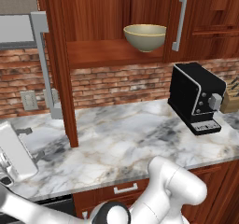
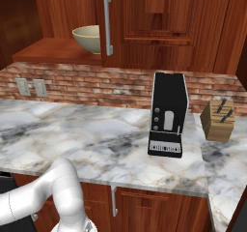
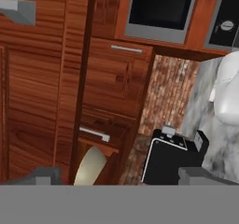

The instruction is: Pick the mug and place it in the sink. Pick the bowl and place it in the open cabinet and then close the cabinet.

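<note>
The olive-beige bowl point(image 1: 145, 37) point(image 2: 88, 38) sits upright on the inner shelf point(image 1: 102, 55) of the reddish-brown wall cabinet. The cabinet's left door point(image 1: 59, 59) stands swung out over the counter, and its silver bar handle point(image 1: 43, 64) faces left. The right door, with its handle point(image 1: 179, 21) point(image 2: 107, 23), is closed. My gripper point(image 1: 31, 143) point(image 3: 122, 178) is open and empty, low at the left over the counter, beside the open door. In the rolled hand view the door panel point(image 3: 42, 87) is near and the bowl point(image 3: 91, 164) lies beyond it. The mug and the sink are out of view.
A black coffee machine point(image 1: 196, 97) point(image 2: 168, 115) point(image 3: 170, 160) stands on the marble counter point(image 1: 121, 134) to the right. A wooden knife block point(image 2: 218, 120) sits further right. Wall outlets point(image 1: 29, 100) are on the brick backsplash. Base drawers lie under the counter edge.
</note>
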